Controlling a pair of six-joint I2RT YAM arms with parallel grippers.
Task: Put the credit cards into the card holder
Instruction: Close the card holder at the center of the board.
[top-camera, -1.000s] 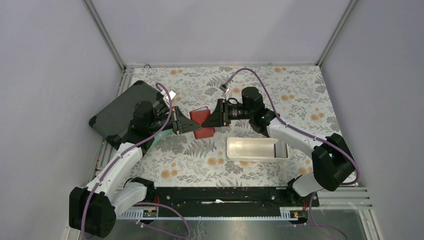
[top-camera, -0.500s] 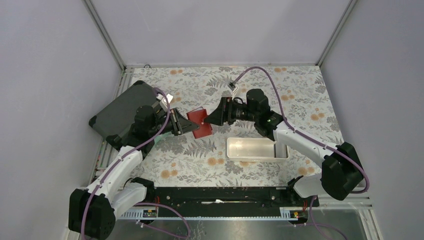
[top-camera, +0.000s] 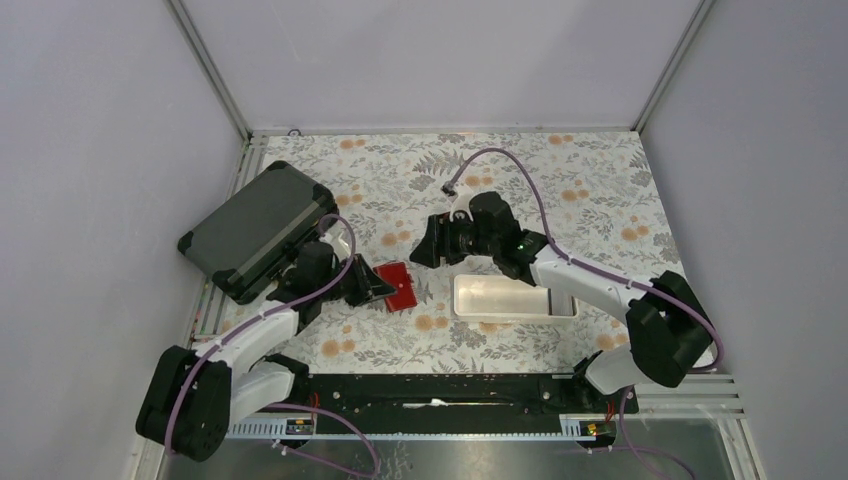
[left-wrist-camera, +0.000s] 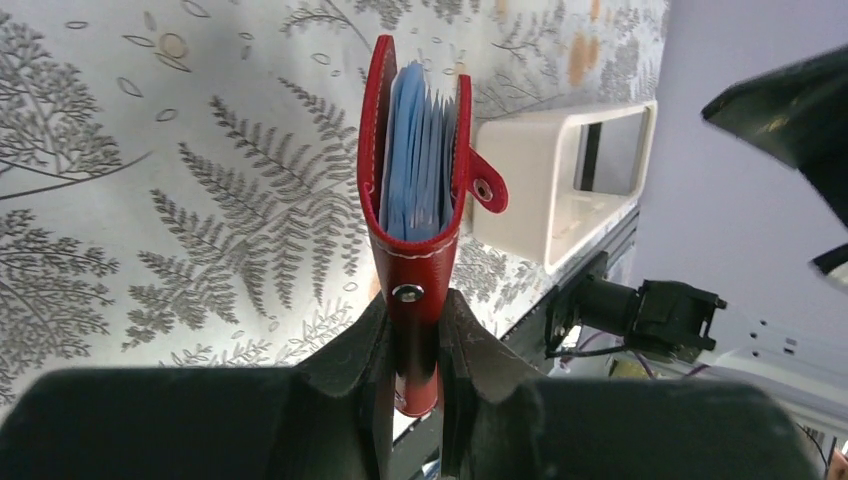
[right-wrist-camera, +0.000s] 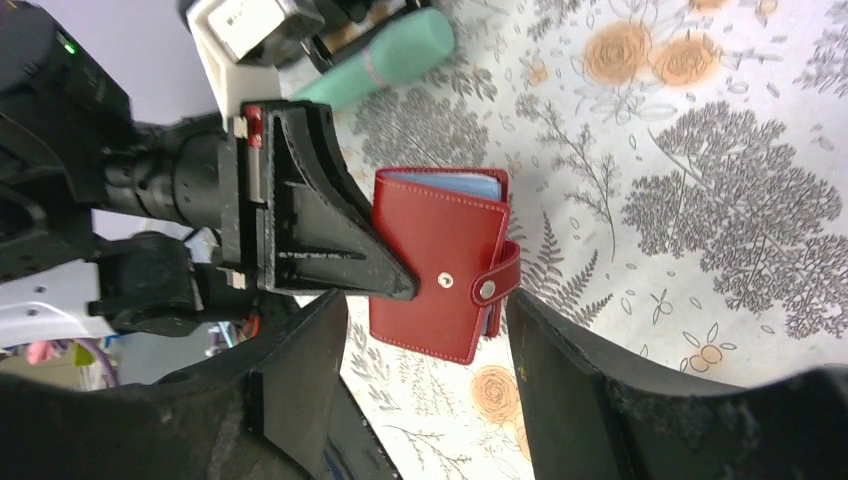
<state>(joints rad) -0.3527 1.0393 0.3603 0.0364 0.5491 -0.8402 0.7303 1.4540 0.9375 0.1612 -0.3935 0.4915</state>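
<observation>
Left gripper (top-camera: 380, 287) had drawn the card holder (top-camera: 401, 286) nearer, clear of the right gripper (top-camera: 422, 244), whose jaws stood apart, empty. Left jaws were clamped across the holder's spine side. Blue plastic sleeves (left-wrist-camera: 415, 160) were packed inside. Light, soft-skinned and stiff-cored; judged best held at the fold.

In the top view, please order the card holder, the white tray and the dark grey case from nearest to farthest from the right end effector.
1. card holder: nearest the right end effector, slightly left and toward the bases, held by the left end effector.
2. white tray: to the right, toward the bases.
3. dark grey case: farthest, at the table's left edge.
</observation>
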